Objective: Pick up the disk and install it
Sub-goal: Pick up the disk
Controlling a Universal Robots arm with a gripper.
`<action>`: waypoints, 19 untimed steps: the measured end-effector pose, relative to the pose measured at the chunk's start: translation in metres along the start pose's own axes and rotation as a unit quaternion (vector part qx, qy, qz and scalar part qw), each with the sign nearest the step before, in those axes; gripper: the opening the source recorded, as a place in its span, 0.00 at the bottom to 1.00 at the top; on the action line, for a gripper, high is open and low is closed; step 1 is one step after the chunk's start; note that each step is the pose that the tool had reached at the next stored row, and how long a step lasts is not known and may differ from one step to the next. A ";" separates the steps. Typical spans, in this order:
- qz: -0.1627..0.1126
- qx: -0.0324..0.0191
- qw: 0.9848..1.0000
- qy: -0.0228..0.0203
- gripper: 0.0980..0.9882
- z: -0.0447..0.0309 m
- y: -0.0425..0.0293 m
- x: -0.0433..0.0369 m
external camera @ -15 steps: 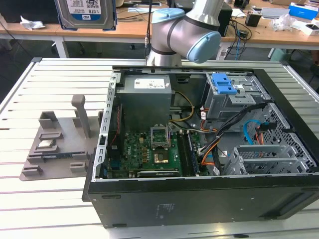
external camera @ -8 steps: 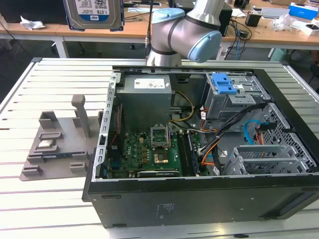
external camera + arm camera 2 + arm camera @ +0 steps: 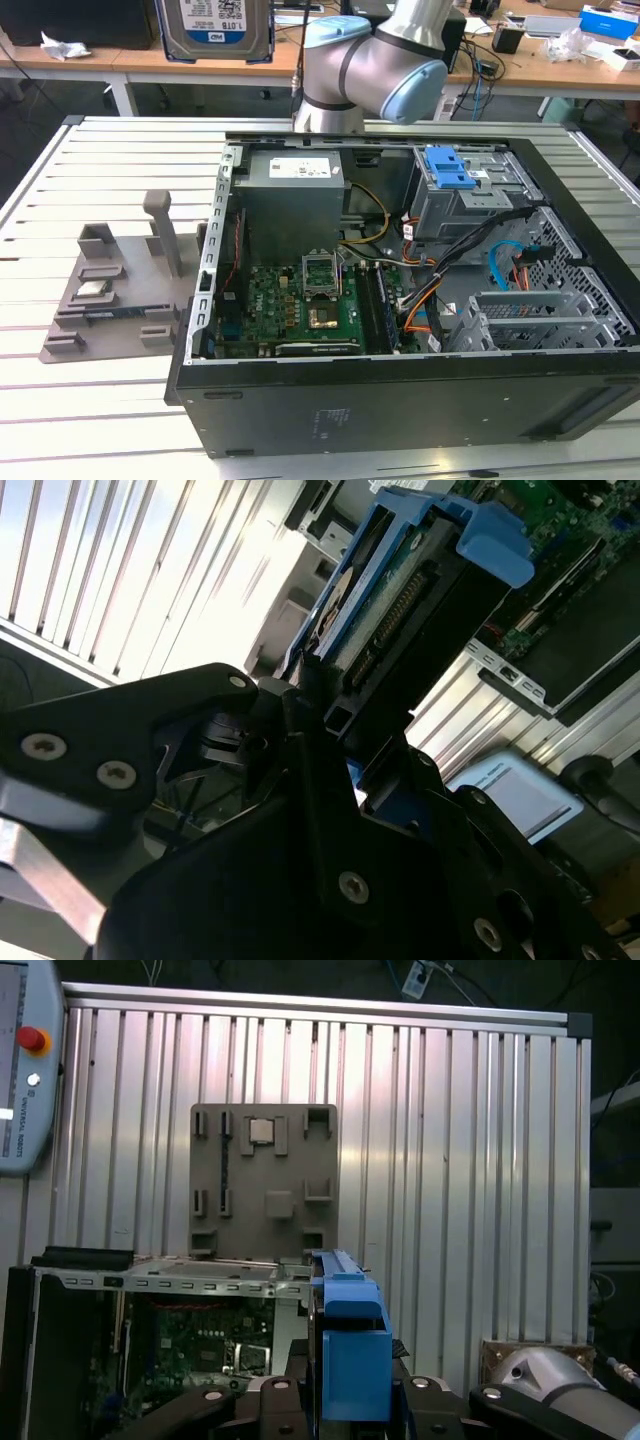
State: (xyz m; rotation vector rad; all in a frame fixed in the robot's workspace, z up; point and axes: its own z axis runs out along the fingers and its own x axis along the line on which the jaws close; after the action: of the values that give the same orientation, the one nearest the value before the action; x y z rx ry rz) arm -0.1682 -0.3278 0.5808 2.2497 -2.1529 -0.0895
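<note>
The disk (image 3: 215, 28) hangs high above the table's far edge, over the grey fixture side, at the top of the exterior view. It is silver with a white-and-blue label. In the second wrist view my gripper (image 3: 335, 715) is shut on one end of the disk (image 3: 400, 600), whose connector edge and blue side bracket (image 3: 495, 540) point away from the black fingers (image 3: 310, 780). The first wrist view looks down along the blue bracket (image 3: 345, 1345) toward the table.
An open computer case (image 3: 400, 400) lies on the slatted table, with a grey drive cage with a blue latch (image 3: 455, 170) at its far right. To its left sits a grey fixture plate (image 3: 110, 300) holding a small square chip (image 3: 92, 291). The arm's elbow (image 3: 375, 60) stands behind the case.
</note>
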 end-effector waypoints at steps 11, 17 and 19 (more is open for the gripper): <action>0.000 0.000 1.000 0.000 0.30 -0.0013 -0.0220 0.0009; 0.000 0.000 1.000 0.000 0.30 -0.0020 -0.0329 0.0014; 0.000 0.000 1.000 0.000 0.30 -0.0024 -0.0396 0.0017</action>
State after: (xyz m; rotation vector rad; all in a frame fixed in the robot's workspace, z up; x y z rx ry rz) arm -0.1286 -0.3278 0.5808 2.2496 -2.1530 -0.0896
